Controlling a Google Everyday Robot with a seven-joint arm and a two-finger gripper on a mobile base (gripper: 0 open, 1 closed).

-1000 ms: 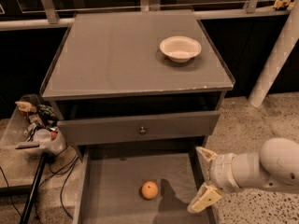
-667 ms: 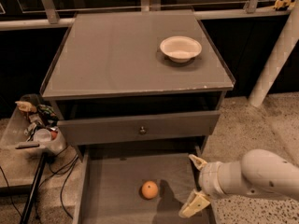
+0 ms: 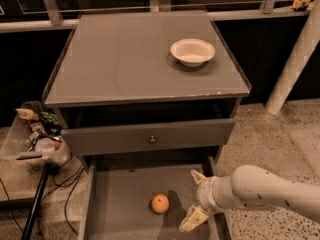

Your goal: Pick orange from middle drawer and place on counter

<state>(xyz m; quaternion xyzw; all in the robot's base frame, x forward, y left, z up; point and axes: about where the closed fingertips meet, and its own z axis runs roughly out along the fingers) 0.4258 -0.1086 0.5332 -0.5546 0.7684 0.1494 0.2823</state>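
The orange (image 3: 160, 203) lies on the flat floor of the open middle drawer (image 3: 120, 204), near its middle. My gripper (image 3: 194, 198) comes in from the right on a pale arm and hangs over the drawer's right side, just right of the orange and not touching it. Its two tan fingers are spread apart and hold nothing, one finger (image 3: 198, 176) at the back and one (image 3: 193, 219) at the front. The counter (image 3: 125, 59) is the gray cabinet top above, with a chipped front edge.
A white bowl (image 3: 192, 51) sits at the counter's back right. A gray drawer front with a round knob (image 3: 152, 139) juts out above the open drawer. A cluttered bin (image 3: 37, 134) on a stand is at the left. A white post (image 3: 295, 59) rises at the right.
My gripper has moved left, from over the drawer's right wall to over the drawer's floor, closer to the orange. The orange has not moved.
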